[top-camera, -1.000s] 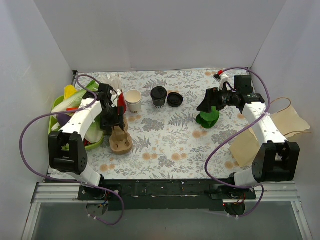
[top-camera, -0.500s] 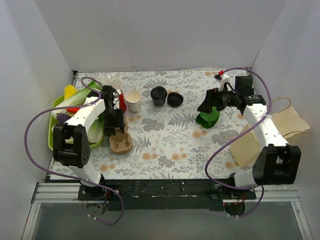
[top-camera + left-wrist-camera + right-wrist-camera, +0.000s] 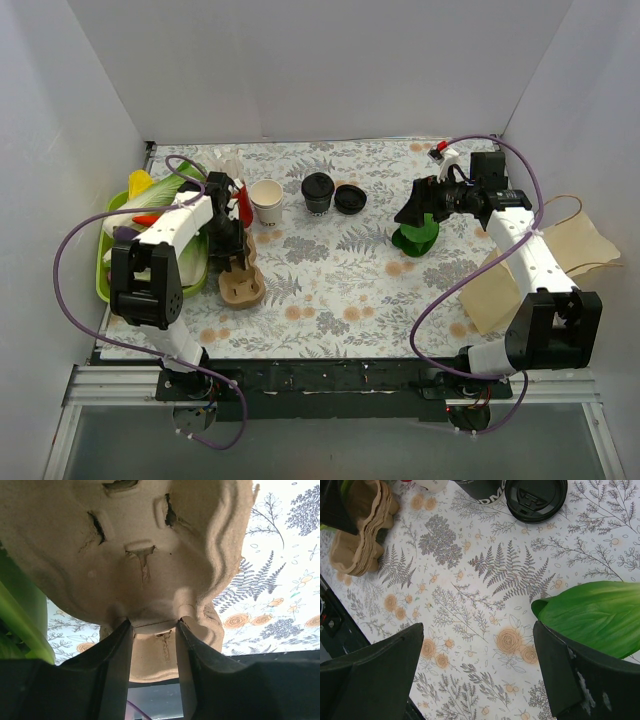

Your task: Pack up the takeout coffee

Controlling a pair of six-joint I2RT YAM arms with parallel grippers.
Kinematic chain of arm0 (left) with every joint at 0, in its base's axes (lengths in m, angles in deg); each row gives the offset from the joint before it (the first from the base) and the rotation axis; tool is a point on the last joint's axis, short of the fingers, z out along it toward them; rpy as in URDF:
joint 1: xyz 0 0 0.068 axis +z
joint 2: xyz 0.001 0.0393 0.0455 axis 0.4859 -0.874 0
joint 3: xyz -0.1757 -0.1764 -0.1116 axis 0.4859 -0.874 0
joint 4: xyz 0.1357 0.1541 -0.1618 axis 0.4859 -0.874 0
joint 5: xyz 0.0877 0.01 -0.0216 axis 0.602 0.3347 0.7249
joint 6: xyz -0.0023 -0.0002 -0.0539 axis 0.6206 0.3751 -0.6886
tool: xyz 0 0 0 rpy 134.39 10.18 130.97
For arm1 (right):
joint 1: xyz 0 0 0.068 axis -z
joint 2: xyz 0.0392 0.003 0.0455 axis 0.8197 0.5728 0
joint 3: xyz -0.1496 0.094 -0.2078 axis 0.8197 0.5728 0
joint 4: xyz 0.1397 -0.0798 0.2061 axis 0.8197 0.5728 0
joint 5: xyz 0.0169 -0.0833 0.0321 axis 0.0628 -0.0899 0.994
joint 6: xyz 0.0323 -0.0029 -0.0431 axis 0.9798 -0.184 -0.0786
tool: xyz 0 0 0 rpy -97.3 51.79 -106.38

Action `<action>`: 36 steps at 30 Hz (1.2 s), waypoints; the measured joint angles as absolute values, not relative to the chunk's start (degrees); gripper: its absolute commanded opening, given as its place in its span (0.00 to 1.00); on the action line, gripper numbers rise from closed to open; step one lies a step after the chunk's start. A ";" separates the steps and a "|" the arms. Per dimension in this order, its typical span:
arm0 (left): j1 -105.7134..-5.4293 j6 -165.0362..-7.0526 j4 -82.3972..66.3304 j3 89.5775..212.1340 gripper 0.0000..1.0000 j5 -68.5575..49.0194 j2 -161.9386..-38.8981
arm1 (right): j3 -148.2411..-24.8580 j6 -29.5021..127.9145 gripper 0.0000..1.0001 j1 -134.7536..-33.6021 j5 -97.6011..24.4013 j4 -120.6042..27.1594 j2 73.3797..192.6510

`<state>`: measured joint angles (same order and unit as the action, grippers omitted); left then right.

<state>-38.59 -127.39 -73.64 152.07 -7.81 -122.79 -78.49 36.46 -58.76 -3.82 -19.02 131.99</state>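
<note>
No cream cup with a black lid shows in any view. A black cup with white lettering [image 3: 318, 192] stands at the back middle, and its base shows in the right wrist view [image 3: 480, 490]. A loose black lid [image 3: 350, 199] lies right of it. A lidless cream cup [image 3: 266, 201] stands left of it. My left gripper [image 3: 232, 252] is shut on the rim of a brown pulp cup carrier [image 3: 243, 285], its fingers pinching a ridge of the carrier [image 3: 150, 555]. My right gripper [image 3: 412, 207] is open and empty above the cloth [image 3: 477, 630].
A green bin [image 3: 103, 270] of vegetables sits at the left edge. A red cup [image 3: 244, 206] stands beside the left arm. A green leaf [image 3: 418, 238] lies under the right gripper. A brown paper bag [image 3: 560, 255] lies at the right. White walls enclose the table.
The left arm's gripper has moved down a little and closed on the carrier. The carrier and the right arm have hardly moved.
</note>
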 measured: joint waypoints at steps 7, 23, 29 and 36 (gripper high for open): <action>-38.57 -126.80 -74.08 152.31 0.00 -8.19 -122.70 | -78.29 36.46 0.98 -58.76 -3.82 -19.11 131.96; -38.72 -114.58 -76.40 155.46 0.00 -15.84 -111.07 | -77.50 36.48 0.98 -58.76 -4.19 -18.87 131.79; -39.36 -97.56 -81.75 153.78 0.00 -16.97 -111.42 | -77.31 36.13 0.98 -58.76 -4.17 -18.65 131.40; -40.36 -81.34 -83.89 149.97 0.00 -14.24 -103.49 | -74.75 36.04 0.98 -58.76 -3.53 -18.43 130.13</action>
